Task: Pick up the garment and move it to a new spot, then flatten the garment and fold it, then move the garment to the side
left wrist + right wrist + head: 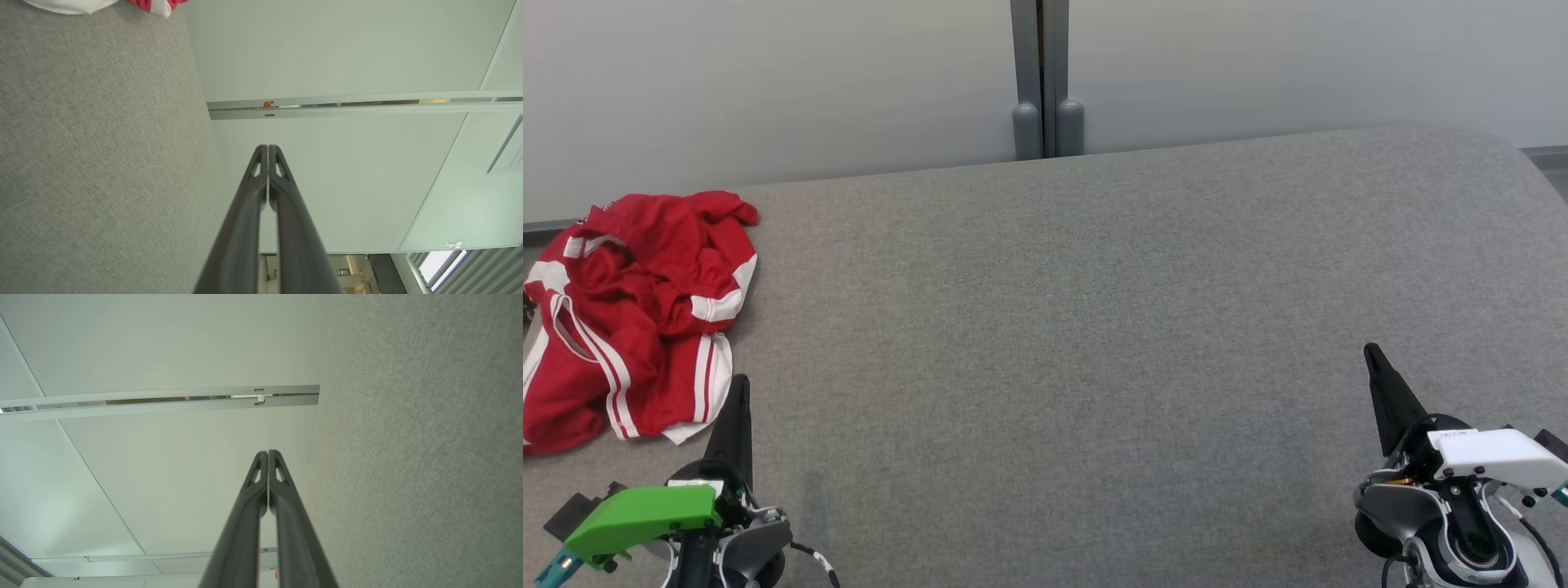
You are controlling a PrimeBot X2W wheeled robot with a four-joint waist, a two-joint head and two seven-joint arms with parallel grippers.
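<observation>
A crumpled red garment (629, 310) with white stripes lies at the left edge of the grey fabric table (1094, 327). A corner of the garment (151, 5) peeks in at the top of the left wrist view. My left gripper (740, 382) is at the lower left, just right of the garment's near hem, fingers pressed together and holding nothing. In the left wrist view the left gripper (268, 147) points past the table toward the wall. My right gripper (1370, 349) rests at the lower right, far from the garment, also shut and empty. The right gripper (268, 451) shows its tips touching.
A pale wall runs behind the table, with a grey post (1045, 82) at the middle of the far edge. The table's right far corner is rounded (1511, 147). Wide grey surface stretches between the two grippers.
</observation>
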